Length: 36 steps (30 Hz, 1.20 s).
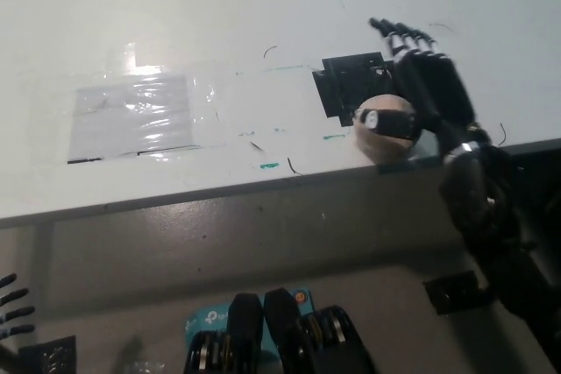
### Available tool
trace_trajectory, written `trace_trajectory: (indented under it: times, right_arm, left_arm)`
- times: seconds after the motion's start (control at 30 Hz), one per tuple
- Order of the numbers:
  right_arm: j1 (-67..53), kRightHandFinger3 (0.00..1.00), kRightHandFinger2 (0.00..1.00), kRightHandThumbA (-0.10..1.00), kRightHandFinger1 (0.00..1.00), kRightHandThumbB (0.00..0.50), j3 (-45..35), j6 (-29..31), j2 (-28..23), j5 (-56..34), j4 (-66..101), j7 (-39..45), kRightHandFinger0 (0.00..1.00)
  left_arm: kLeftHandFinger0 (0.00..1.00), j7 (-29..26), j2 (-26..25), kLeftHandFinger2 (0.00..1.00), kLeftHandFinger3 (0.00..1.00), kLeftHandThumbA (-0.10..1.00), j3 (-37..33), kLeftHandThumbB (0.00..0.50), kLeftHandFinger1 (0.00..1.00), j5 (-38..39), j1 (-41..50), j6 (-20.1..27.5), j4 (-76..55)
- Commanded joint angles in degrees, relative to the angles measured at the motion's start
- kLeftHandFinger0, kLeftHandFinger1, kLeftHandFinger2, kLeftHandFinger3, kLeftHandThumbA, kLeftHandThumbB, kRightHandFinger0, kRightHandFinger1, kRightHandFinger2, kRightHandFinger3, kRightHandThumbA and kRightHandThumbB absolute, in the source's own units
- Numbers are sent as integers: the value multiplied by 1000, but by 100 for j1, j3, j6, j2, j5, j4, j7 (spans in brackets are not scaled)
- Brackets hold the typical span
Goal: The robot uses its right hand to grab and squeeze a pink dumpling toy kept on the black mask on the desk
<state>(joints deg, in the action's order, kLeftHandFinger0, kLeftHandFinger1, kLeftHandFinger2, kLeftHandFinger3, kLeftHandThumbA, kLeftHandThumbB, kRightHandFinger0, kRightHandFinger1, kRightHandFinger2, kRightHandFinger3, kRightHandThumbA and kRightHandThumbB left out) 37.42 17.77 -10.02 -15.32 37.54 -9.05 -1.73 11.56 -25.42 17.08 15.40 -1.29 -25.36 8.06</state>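
The pink dumpling toy (386, 131) lies on the white desk (263, 6) near its front edge, at the near side of the black mask (346, 85). My black right hand (429, 85) is open beside the toy on its right, fingers stretched out past the far right edge of the mask. Its thumb tip shows over the left side of the toy. My black left hand (13, 308) hangs at the lower left, below the desk, only its fingertips showing.
A clear taped plastic sheet (136, 116) lies on the desk to the left. Green and black pen marks run between it and the mask. The desk's front edge (263, 186) passes just below the toy.
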Motion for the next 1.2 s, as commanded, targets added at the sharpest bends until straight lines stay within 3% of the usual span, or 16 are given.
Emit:
trace_trajectory:
  times: [0.0, 0.03, 0.1, 0.17, 0.2, 0.23, 0.3, 0.4, 0.43, 0.6, 0.77, 0.83, 0.87, 0.97, 1.03, 1.17]
  right_arm:
    - [-174, 1000, 1000, 525, 1000, 307, -537, -164, -189, -619, 841, 408, 1000]
    - [-192, 1000, 1000, 518, 1000, 304, -575, -167, -179, -618, 872, 445, 1000]
    - [-452, 1000, 1000, 290, 1000, 187, -930, -194, -181, -1004, 1118, 496, 1000]
    - [-621, 1000, 1000, 236, 1000, 169, -1121, -117, -191, -1165, 1216, 514, 1000]
    - [-760, 1000, 1000, 139, 1000, 140, -1247, -54, -171, -1260, 1250, 487, 899]
    - [-967, 978, 1000, 62, 884, 158, -1372, 45, -166, -1347, 1250, 399, 750]
    - [-1218, 932, 795, -10, 626, 146, -1474, 135, -157, -1320, 1136, 321, 548]
    - [-1528, 925, 814, -16, 665, 155, -1634, 37, -73, -1410, 1037, 291, 574]
    - [-1706, 929, 836, 1, 713, 151, -1690, 115, -21, -1442, 920, 186, 633]
    - [-1934, 933, 810, 56, 725, 141, -1918, 152, 161, -1595, 407, -17, 674]
    - [-1801, 795, 641, -7, 466, 127, -2270, 35, 360, -1988, -20, -18, 367]
    - [-1775, 769, 617, -20, 434, 127, -2324, 14, 406, -2057, -107, 43, 335]
    - [-1774, 744, 565, -33, 354, 130, -2316, -53, 410, -2134, -129, 172, 239]
    - [-1768, 712, 507, -55, 290, 132, -2278, -108, 390, -2175, -149, 249, 164]
    - [-1784, 705, 466, -31, 262, 131, -2231, -32, 336, -2252, -153, 315, 146]
    - [-1775, 696, 433, -64, 245, 126, -2184, 46, 294, -2269, -198, 314, 135]
  left_arm:
    - [691, 41, -135, 834, 908, 1000, 64, 138, 744, 25, -17, 93, -37]
    - [692, 43, -135, 835, 910, 1000, 64, 137, 745, 25, -16, 96, -37]
    - [668, 6, -142, 824, 910, 1000, 56, 114, 727, -17, -3, 88, -75]
    - [668, 13, -160, 824, 903, 1000, 54, 121, 728, -22, -2, 82, -89]
    - [671, 23, -172, 833, 901, 1000, 56, 123, 737, -16, -1, 66, -98]
    - [666, 25, -167, 829, 896, 1000, 62, 122, 735, -5, -1, 64, -93]
    - [692, 69, -178, 846, 922, 1000, 53, 127, 755, 6, -9, 124, -42]
    - [689, 31, -146, 844, 916, 1000, 53, 138, 755, -2, -29, 106, -17]
    - [690, 29, -126, 833, 909, 1000, 70, 131, 746, 19, -34, 130, 9]
    - [708, 33, -121, 818, 915, 1000, 67, 134, 742, 25, -39, 119, 37]
    - [689, 19, -96, 818, 917, 1000, 60, 126, 745, 14, 0, 137, 16]
    - [692, 25, -90, 821, 912, 1000, 70, 127, 745, 29, 2, 141, 25]
    - [691, 19, -97, 826, 908, 1000, 57, 118, 743, 3, -2, 171, 47]
    - [696, 36, -114, 839, 909, 1000, 35, 123, 749, -11, 6, 166, 44]
    - [704, 20, -79, 849, 912, 1000, 61, 97, 756, 33, 48, 82, -79]
    - [706, 7, -84, 856, 932, 1000, 44, 103, 752, -9, 44, 161, -30]
